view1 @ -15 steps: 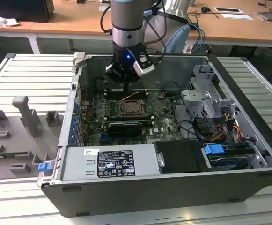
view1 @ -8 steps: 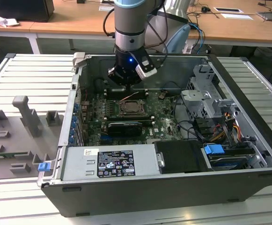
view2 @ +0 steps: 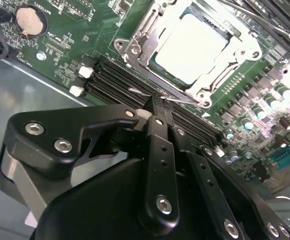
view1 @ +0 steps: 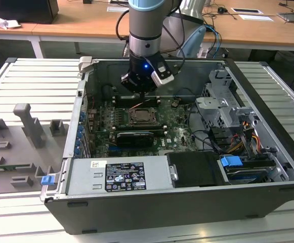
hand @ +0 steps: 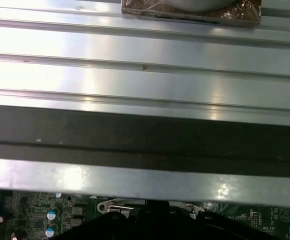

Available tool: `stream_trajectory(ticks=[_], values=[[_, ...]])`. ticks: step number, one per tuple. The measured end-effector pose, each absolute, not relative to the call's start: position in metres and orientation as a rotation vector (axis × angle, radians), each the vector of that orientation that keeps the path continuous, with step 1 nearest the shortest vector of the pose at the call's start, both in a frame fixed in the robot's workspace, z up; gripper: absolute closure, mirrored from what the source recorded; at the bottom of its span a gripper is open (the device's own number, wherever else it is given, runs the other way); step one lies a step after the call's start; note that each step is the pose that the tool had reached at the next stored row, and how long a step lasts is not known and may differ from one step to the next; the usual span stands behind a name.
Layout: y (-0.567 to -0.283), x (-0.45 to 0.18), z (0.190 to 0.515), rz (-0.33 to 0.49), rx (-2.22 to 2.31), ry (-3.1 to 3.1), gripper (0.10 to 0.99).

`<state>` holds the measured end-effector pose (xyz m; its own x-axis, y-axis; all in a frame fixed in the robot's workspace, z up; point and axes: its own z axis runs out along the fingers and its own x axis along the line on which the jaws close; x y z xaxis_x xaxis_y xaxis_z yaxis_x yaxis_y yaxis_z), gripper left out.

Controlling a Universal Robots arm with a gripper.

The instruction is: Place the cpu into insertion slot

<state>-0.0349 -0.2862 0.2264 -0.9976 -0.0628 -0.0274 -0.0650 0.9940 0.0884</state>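
Second wrist view: cpu (view2: 192, 47) seated in slot (view2: 135, 47); gripper (view2: 155, 106) (fingers closed, empty) just beside.

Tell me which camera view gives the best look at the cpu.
The second wrist view: the cpu shows large and pale, seated inside the insertion slot frame. In the exterior view it is a small patch below the gripper.

Cpu (view2: 192, 50): pale silver square, flat, seated in insertion slot (view2: 135, 47); slot's metal frame down around it.
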Motion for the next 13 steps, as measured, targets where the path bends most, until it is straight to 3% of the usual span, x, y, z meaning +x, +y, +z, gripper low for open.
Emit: stream_trajectory(ticks=[13], values=[[-0.284,-0.024,0.213,0.138,-0.100,3.112,0.980]])
